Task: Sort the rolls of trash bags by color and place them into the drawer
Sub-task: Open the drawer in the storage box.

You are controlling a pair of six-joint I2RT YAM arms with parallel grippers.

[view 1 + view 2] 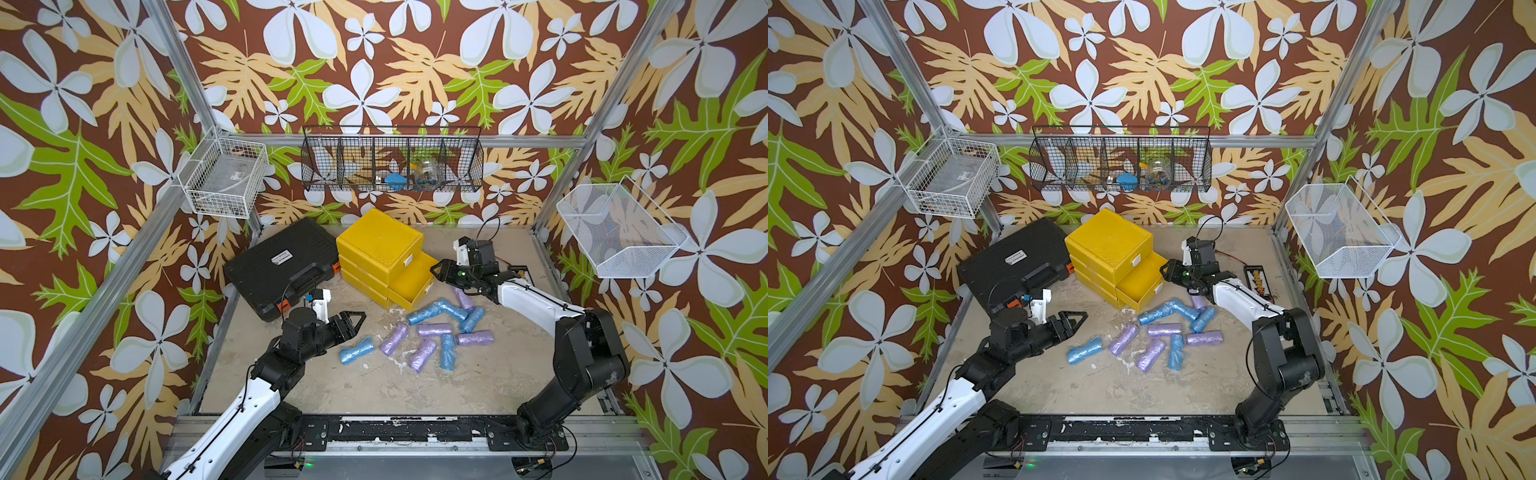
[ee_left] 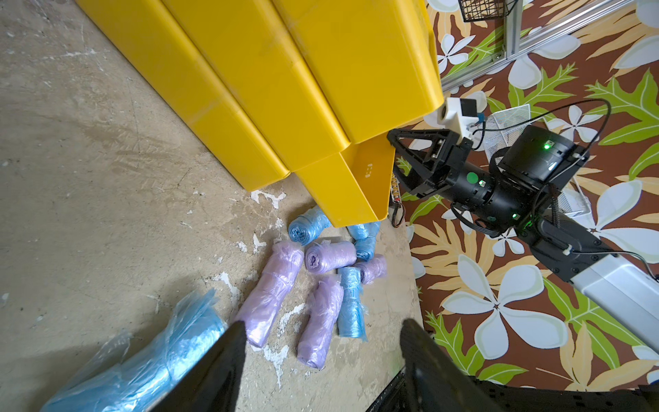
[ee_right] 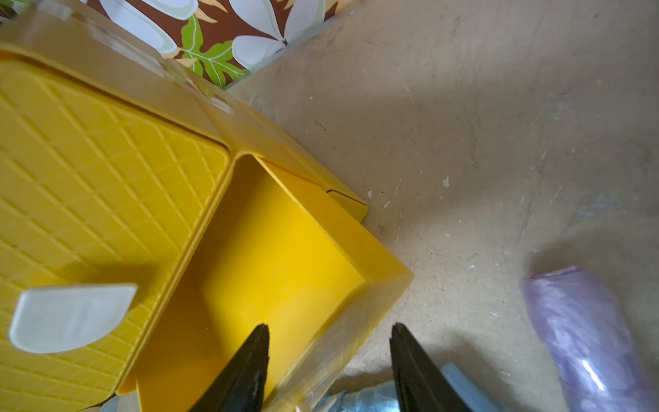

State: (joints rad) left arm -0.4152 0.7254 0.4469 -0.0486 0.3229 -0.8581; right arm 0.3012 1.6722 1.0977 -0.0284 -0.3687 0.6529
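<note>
Right end effector (image 1: 434, 268), top view: mine, spread and empty, poised over the open drawer (image 1: 411, 286). The rolls (image 1: 434, 332), blue and lilac, lie loose on the surface (image 1: 374, 390) before it. The black case (image 1: 282, 266) sits well aside.

Left wrist view: my left end effector (image 2: 322, 324) is spread, empty. The blue roll (image 2: 142, 364) lies beside one finger; I judge a mid-body pinch best.

Right wrist view: the drawer shows bare. A lilac roll (image 3: 585, 331) lies near; the drawer's front wall must be cleared.
</note>
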